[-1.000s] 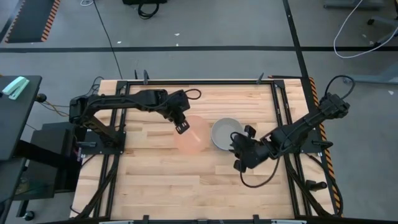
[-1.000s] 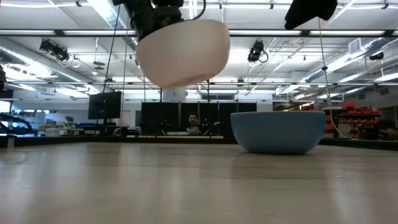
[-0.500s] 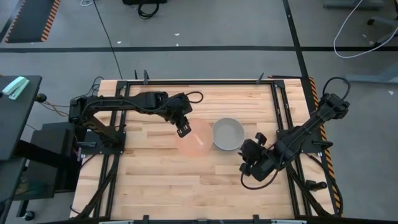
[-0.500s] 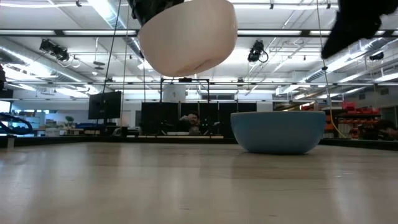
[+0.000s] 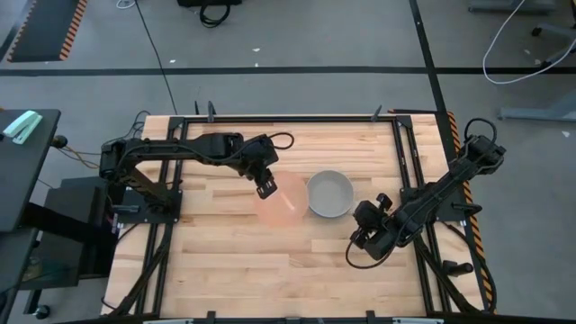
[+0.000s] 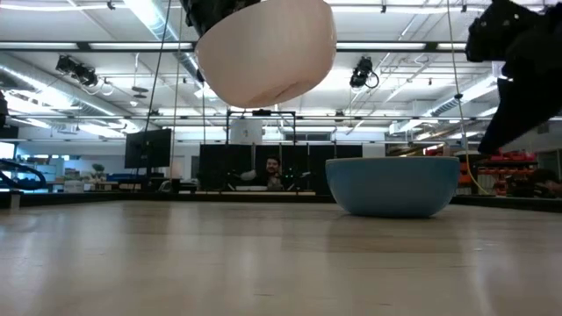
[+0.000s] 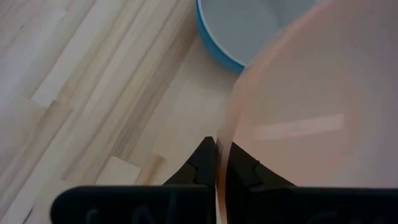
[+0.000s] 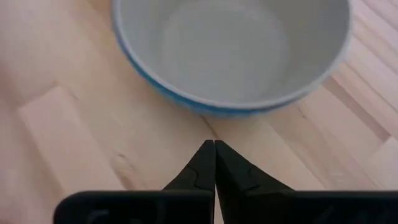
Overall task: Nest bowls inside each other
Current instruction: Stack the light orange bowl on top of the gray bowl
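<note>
My left gripper (image 5: pixel 264 187) is shut on a translucent salmon-pink bowl (image 5: pixel 284 201), held in the air just left of the blue bowl (image 5: pixel 330 194). The blue bowl stands on its base on the table (image 5: pixel 225 270), and it is pale grey-white inside. In the low view the pink bowl (image 6: pixel 265 53) hangs high, above and left of the blue bowl (image 6: pixel 392 186). My right gripper (image 5: pixel 358 236) is shut on nothing, a little to the near right of the blue bowl. My left gripper pinches the pink bowl's rim (image 7: pixel 221 146), one finger (image 7: pixel 205 163) outside the wall and the other finger (image 7: pixel 244 169) inside. The bowl is lifted clear of the table and hangs tilted beyond the fingers.
Black metal rails (image 5: pixel 409 171) frame the table top on both sides. Bare wood lies along the near edge and left of the bowls. A person (image 6: pixel 274 168) shows far off in the room behind the table.
My right gripper has shut and drawn back from the blue bowl toward the table's near right. My left gripper has carried the pink bowl slightly up and toward the blue bowl, still tilted and clear of the table.
</note>
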Controlling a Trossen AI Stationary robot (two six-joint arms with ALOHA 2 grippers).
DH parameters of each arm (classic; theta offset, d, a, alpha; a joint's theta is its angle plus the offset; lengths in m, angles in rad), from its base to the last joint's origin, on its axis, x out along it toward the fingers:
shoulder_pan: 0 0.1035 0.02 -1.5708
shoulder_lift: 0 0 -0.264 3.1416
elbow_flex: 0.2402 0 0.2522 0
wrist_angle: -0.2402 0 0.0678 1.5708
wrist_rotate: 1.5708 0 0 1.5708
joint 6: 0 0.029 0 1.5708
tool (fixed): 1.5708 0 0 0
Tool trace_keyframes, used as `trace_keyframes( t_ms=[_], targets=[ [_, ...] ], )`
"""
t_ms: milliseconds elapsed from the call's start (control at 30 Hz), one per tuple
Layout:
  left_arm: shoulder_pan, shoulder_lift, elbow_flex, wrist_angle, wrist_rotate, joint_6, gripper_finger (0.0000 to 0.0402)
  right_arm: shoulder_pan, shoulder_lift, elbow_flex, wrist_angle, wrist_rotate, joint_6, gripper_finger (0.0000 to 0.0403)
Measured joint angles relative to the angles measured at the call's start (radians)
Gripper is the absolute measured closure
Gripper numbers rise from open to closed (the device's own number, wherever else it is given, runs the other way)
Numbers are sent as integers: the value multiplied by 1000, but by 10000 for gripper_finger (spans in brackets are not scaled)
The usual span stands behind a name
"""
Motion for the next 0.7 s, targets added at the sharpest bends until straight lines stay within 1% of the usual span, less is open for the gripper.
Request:
trace_keyframes(
  t_ms=[233,400,500,700],
  targets=[
    [-6,0,0,0,0,0,391,-18,0,-84,-18,7,83,400],
    [-5,0,0,0,0,0,391,-87,0,-159,2,8,121,400],
    [-5,0,0,0,0,0,391,-155,0,-187,74,9,58,401],
    [-4,0,0,-2,0,0,391,-297,0,-195,252,11,-163,402]
  ],
)
